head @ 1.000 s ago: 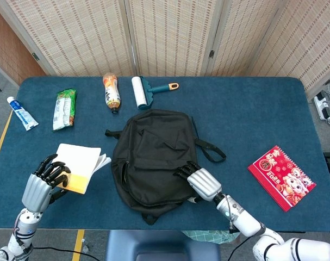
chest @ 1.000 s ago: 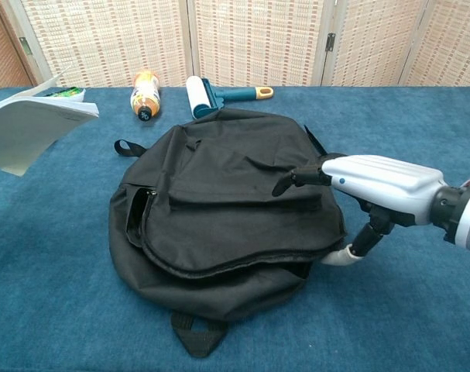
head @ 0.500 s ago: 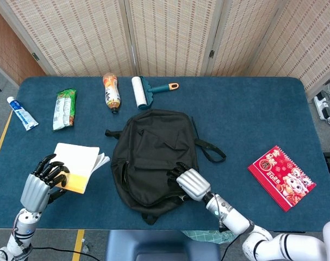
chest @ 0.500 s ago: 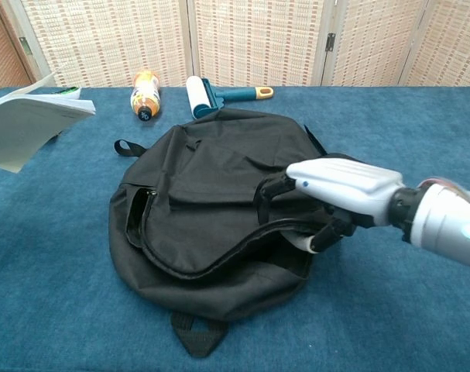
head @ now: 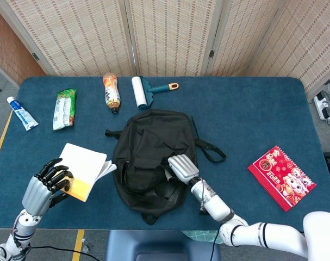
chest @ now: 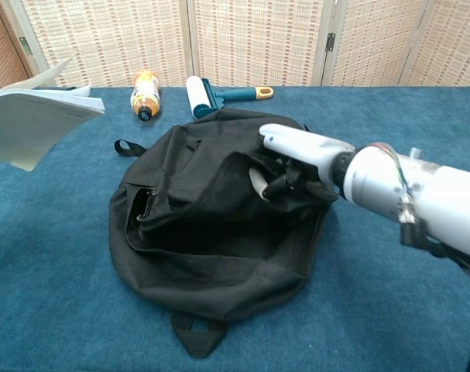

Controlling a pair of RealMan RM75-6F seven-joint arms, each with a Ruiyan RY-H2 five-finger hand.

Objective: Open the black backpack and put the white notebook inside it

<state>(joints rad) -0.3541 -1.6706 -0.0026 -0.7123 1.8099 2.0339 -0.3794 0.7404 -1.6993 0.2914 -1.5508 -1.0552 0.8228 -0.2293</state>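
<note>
The black backpack (head: 150,157) lies flat in the middle of the blue table (head: 251,109), its top and its carry loop toward me. My right hand (head: 180,168) grips the front flap and holds it lifted, so the fabric bunches into folds around my fingers (chest: 277,182) and a dark gap shows along the zipper line on the bag's left side. My left hand (head: 45,185) holds the white notebook (head: 84,168) off the table, to the left of the bag and apart from it; its pages fan slightly and a yellow patch shows under my fingertips. A red calendar (head: 281,176) lies well off to the right.
</note>
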